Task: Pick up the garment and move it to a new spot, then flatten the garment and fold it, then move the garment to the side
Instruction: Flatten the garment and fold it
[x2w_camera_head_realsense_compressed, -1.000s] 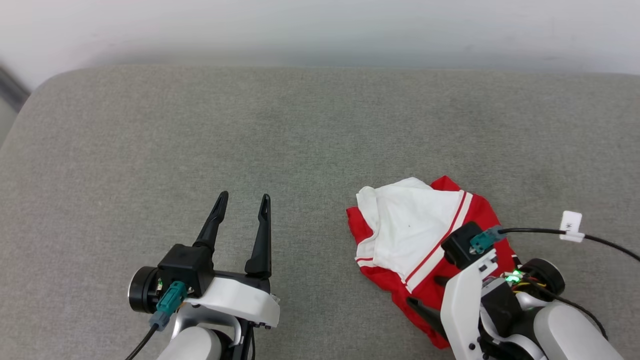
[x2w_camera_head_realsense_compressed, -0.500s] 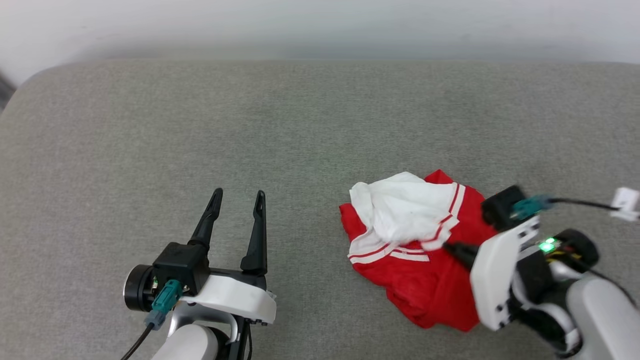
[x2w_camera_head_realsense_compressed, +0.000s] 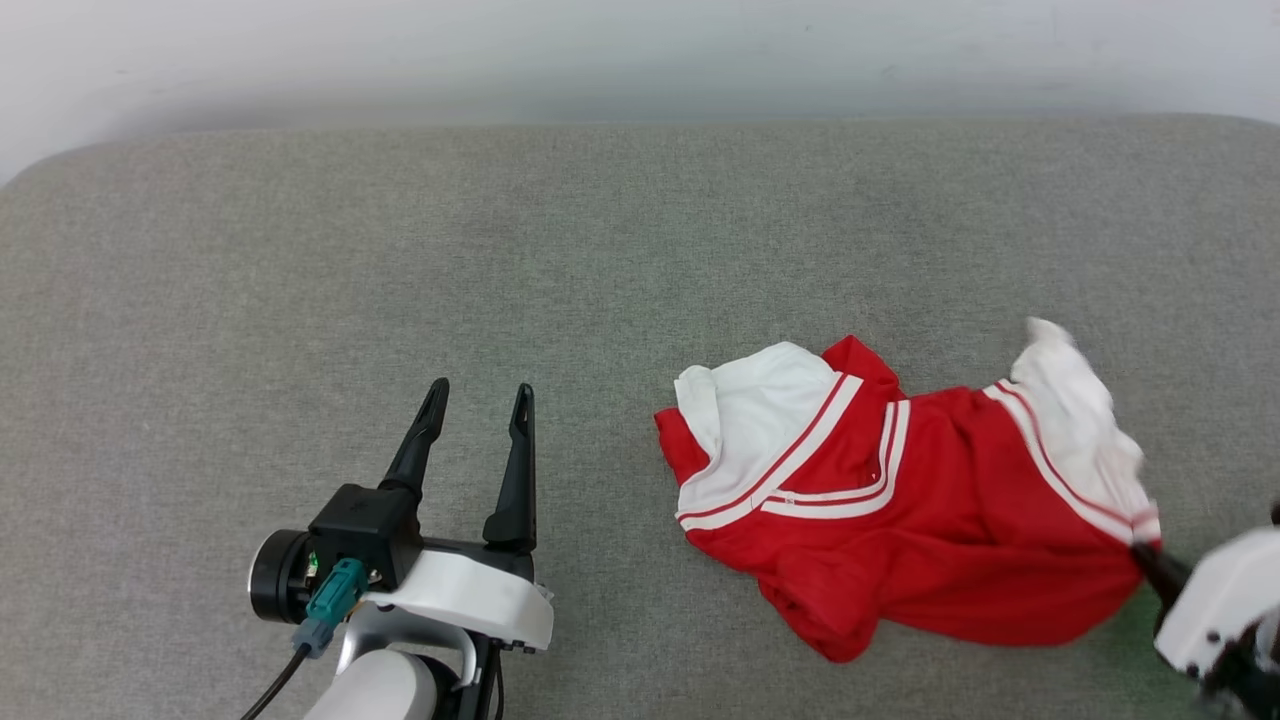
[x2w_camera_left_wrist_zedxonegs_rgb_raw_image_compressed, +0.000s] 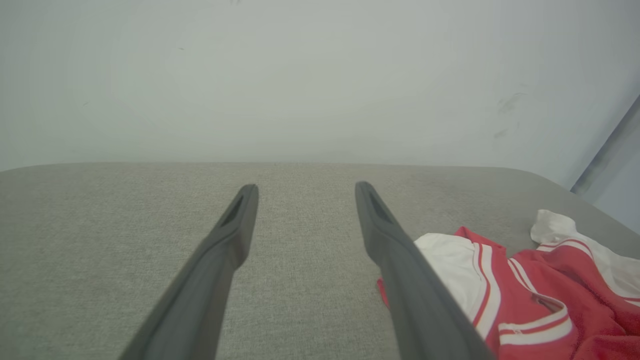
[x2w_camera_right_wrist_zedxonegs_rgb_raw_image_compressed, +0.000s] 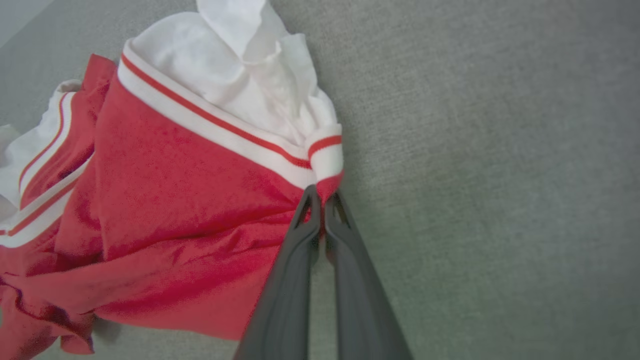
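Note:
The garment (x2w_camera_head_realsense_compressed: 930, 510), a red shirt with white sleeves and red-white striped trim, lies stretched across the right half of the grey cushion (x2w_camera_head_realsense_compressed: 560, 260). At the cushion's lower right, my right gripper (x2w_camera_head_realsense_compressed: 1143, 553) is shut on the garment's red edge just below a white sleeve; the right wrist view shows the garment (x2w_camera_right_wrist_zedxonegs_rgb_raw_image_compressed: 165, 200) pinched between the closed fingertips of the right gripper (x2w_camera_right_wrist_zedxonegs_rgb_raw_image_compressed: 322, 196). My left gripper (x2w_camera_head_realsense_compressed: 478, 396) rests open at the lower left, apart from the cloth. In the left wrist view the left gripper (x2w_camera_left_wrist_zedxonegs_rgb_raw_image_compressed: 305, 187) is open and the garment (x2w_camera_left_wrist_zedxonegs_rgb_raw_image_compressed: 530, 295) lies to the right of its right finger.
Bare grey cushion surface spreads over the left half and the far side. A pale wall (x2w_camera_head_realsense_compressed: 640, 50) runs behind the cushion's far edge. The cushion's rounded far-left corner (x2w_camera_head_realsense_compressed: 40, 175) drops away.
My right gripper has shut on the garment's edge and pulled it to the right, so the bunched cloth now lies spread out wide. The left gripper has stayed put. The camera shifted slightly.

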